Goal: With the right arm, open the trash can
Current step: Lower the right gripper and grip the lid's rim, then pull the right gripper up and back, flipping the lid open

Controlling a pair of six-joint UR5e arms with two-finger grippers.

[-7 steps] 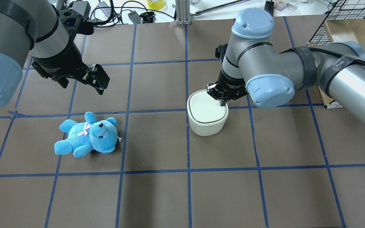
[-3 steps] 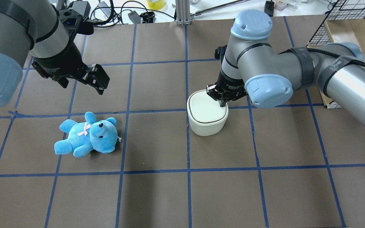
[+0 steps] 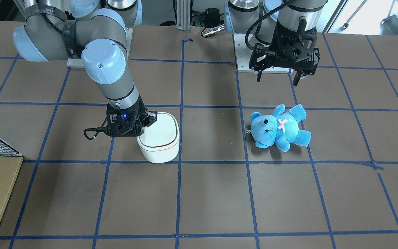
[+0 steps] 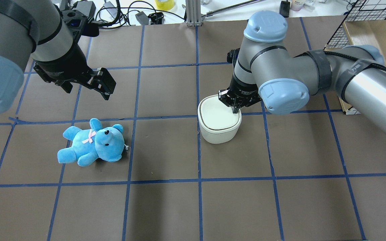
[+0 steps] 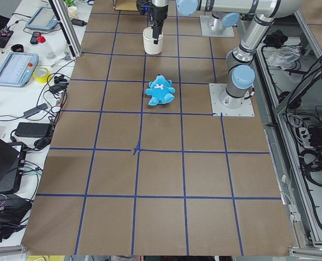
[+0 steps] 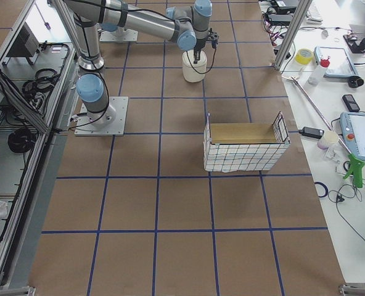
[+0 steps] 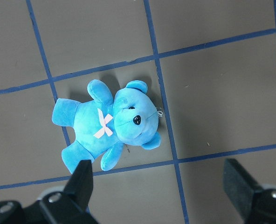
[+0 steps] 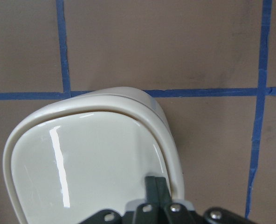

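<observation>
Overhead view, read from left to right. In the upper left, your left gripper (image 4: 87, 89) hangs above the table with its jaws wide apart and holds nothing; the left wrist view confirms the spread. Below it, in the lower left, a blue teddy bear (image 4: 92, 143) lies on its back, well apart from the work.

Just right of centre stands the trash can (image 4: 218, 135), upright on a blue tape line, its flat lid (image 4: 215, 115) down and closed.

The right arm (image 4: 280, 67) comes in from the right edge, its wrist turned straight down. The right gripper (image 4: 236, 108) has its fingers (image 8: 156, 186) pressed together with nothing between them. Their tips sit on the lid just inside its rim, at the can's upper right corner in this view.

Step in hand, as judged: first contact with the lid, opening not yet begun. The next move probably calls for a short, firm push at that edge to tip the lid. Nothing braces the can, so expect it to slide or rock if you push off vertical.
</observation>
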